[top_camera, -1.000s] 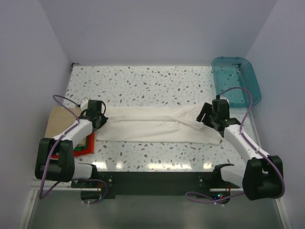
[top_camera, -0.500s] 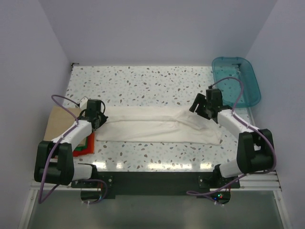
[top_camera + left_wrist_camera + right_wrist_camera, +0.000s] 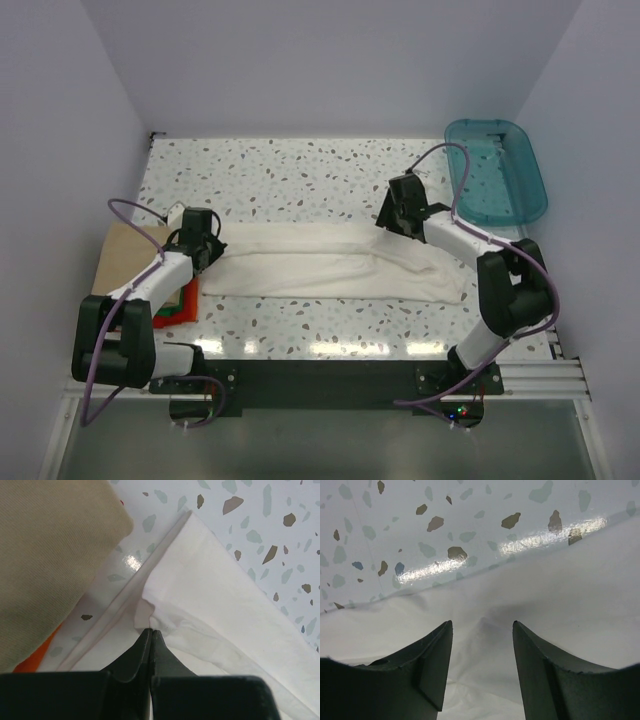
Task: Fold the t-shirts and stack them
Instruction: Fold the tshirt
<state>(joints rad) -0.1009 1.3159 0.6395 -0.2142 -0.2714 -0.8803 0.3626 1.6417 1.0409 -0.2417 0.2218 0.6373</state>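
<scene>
The white t-shirt (image 3: 330, 262) lies folded into a long band across the middle of the desk (image 3: 300, 170). It runs from close to the left edge almost to the right edge and sits nearer the front edge than the back.

The left arm rises from its base at the front left corner, and its forearm slants away and to the right, ending at the left end of the band. There the left gripper (image 3: 151, 630) has its jaws pressed together on a puckered corner of the white cloth.

The right arm bends at the elbow near the right edge, and its forearm reaches back and to the left. The right gripper (image 3: 482, 630) hangs over the far edge of the band, right of the middle. Its jaws stand wide apart with white cloth beneath the gap, and they hold nothing.

A folded tan t-shirt (image 3: 125, 255) lies at the left edge just beside the left gripper. It rests on a green t-shirt (image 3: 188, 296) and a red t-shirt (image 3: 37, 661), whose edges show beneath it. A teal plastic bin (image 3: 495, 170) sits at the back right corner.
</scene>
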